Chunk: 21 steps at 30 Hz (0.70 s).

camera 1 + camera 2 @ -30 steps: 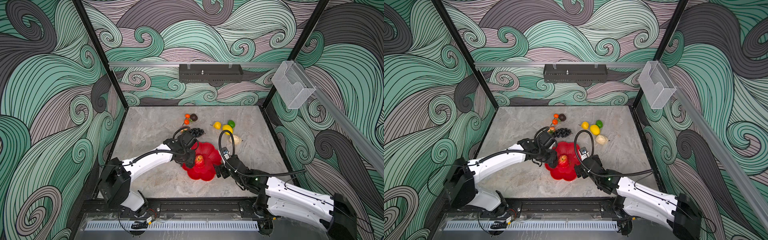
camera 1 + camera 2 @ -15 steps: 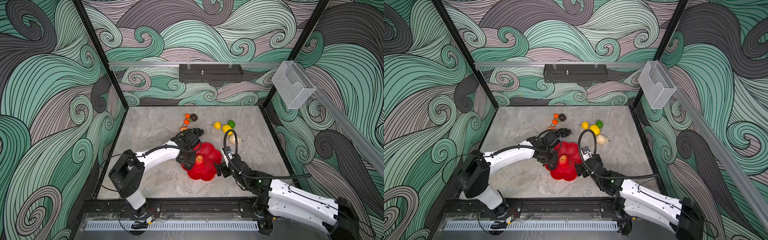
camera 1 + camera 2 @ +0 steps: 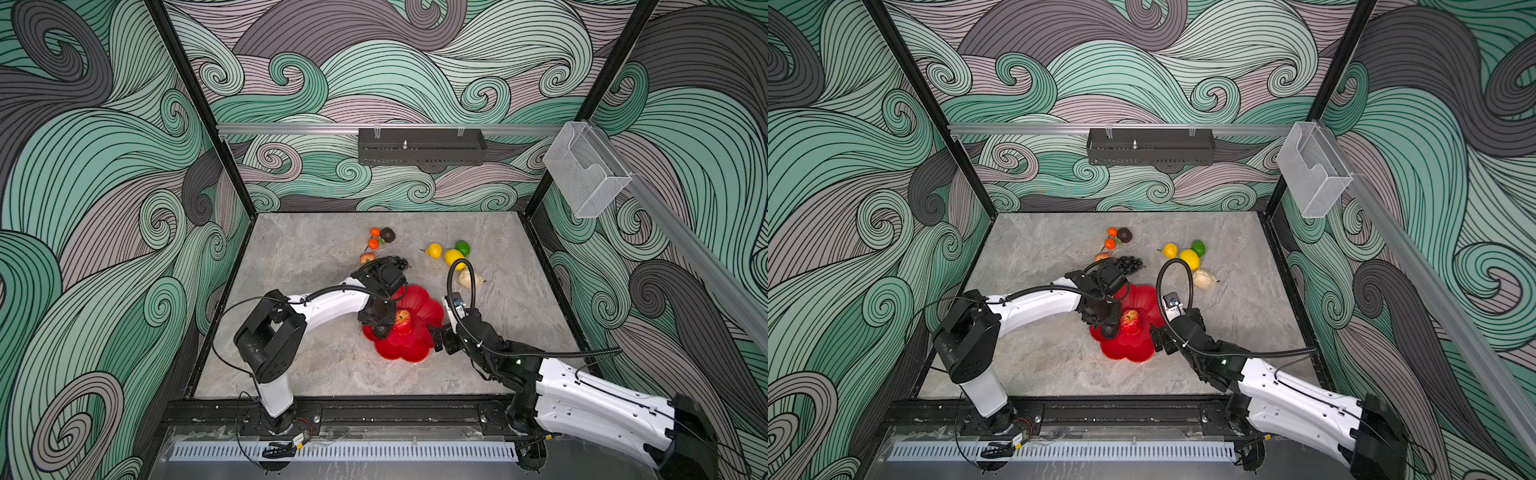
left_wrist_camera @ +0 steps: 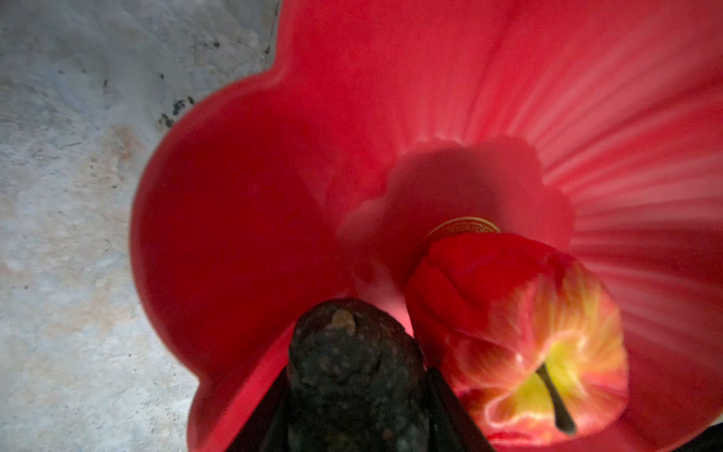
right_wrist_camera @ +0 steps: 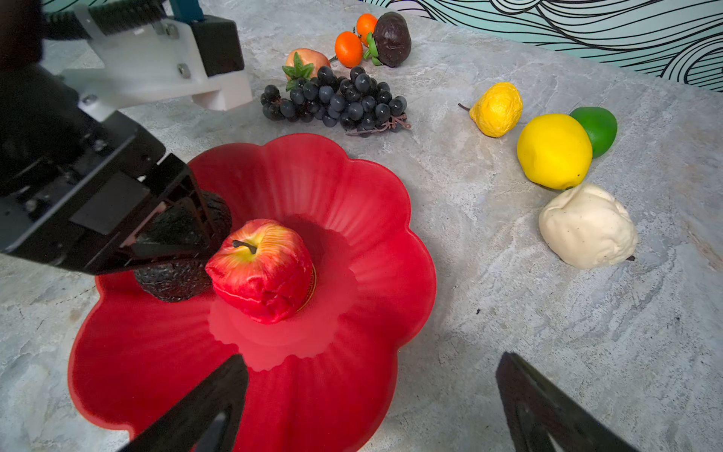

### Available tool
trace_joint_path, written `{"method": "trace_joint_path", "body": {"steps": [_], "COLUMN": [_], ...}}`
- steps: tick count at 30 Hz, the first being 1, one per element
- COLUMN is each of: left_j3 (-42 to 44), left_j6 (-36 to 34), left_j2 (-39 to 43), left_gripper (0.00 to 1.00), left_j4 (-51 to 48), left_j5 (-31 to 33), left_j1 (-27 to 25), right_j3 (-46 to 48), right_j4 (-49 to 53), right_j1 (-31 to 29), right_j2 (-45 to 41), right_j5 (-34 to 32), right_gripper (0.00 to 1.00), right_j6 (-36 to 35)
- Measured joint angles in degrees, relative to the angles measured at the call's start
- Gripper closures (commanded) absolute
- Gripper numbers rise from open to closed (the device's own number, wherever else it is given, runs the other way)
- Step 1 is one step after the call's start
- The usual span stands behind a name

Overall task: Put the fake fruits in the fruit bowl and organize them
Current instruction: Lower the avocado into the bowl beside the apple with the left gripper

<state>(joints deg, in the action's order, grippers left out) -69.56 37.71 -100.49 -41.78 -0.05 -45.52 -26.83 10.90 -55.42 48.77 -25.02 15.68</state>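
In both top views: red bowl (image 3: 409,351) near the middle of the table (image 3: 316,266), apple (image 3: 402,319) inside. Left gripper (image 3: 379,329) over the bowl's edge. Right gripper (image 3: 436,338) just beside the bowl. Grapes (image 3: 397,262), lemon (image 3: 454,257) and lime (image 3: 462,248) out on the table, behind the bowl.

Left wrist view: fingers clamped on a dark avocado (image 4: 352,375), right beside the apple, low in the bowl.

Right wrist view: right fingers (image 5: 219,395) wide apart, holding nothing, one over the bowl's edge.

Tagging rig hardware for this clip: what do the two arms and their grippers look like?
The left arm and right arm have white link shells and black joint housings. The left gripper and right gripper are black with tapering fingers. A black ribbed cable loops over the right wrist; a white bracket sits on the left wrist.
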Motion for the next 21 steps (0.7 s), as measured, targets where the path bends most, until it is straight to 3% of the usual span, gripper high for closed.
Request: {"method": "trace_joint_path", "body": {"steps": [21], "left_j3": [-0.48], "left_j6": [1.64], "left_j2": [-3.17], "left_gripper": [0.4], "left_j4": [4.09], "left_j5": [-3.34], "left_j1": [1.6], "right_j3": [0.0], "right_j4": [-0.39], "right_j1": [0.48], "right_j2": [0.63], "right_j5": [-0.13], "right_gripper": [0.0], "right_j6": [0.02]}}
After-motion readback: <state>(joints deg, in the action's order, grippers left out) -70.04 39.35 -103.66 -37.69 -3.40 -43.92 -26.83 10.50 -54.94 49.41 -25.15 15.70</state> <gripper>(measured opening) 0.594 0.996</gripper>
